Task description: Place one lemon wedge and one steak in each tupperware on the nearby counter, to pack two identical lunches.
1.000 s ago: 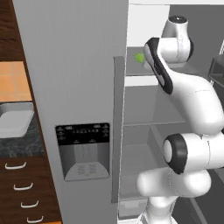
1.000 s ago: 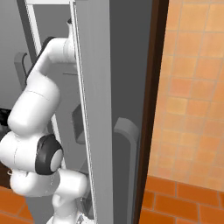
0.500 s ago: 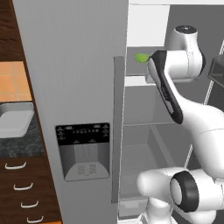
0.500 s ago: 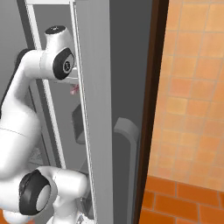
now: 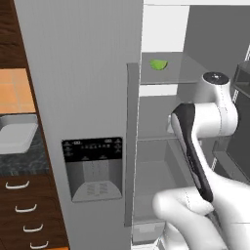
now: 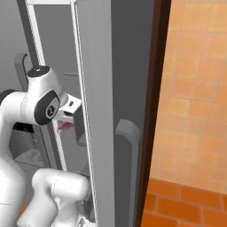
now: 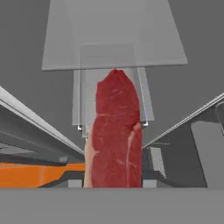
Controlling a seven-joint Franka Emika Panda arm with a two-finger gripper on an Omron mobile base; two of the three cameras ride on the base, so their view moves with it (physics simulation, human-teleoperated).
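Fingers are closed on a steak (image 7: 114, 135), which hangs from the gripper (image 6: 66, 119) inside the open fridge (image 5: 83, 97). Likely soft, floppy and slick, the steak could sag or slide; gripping across its thick middle seems safest. One lemon wedge (image 5: 158, 64) sits on an upper shelf.

- Glass fridge shelf (image 5: 180, 73), upper level of the open compartment, bearing one green-yellow lemon wedge (image 5: 158, 64) near its front left.
- Lower glass shelf (image 5: 154, 132) beneath it, partly hidden behind the arm.
- Speckled dark counter (image 5: 19, 158) at far left over drawers, carrying a light-grey tupperware (image 5: 15, 137).
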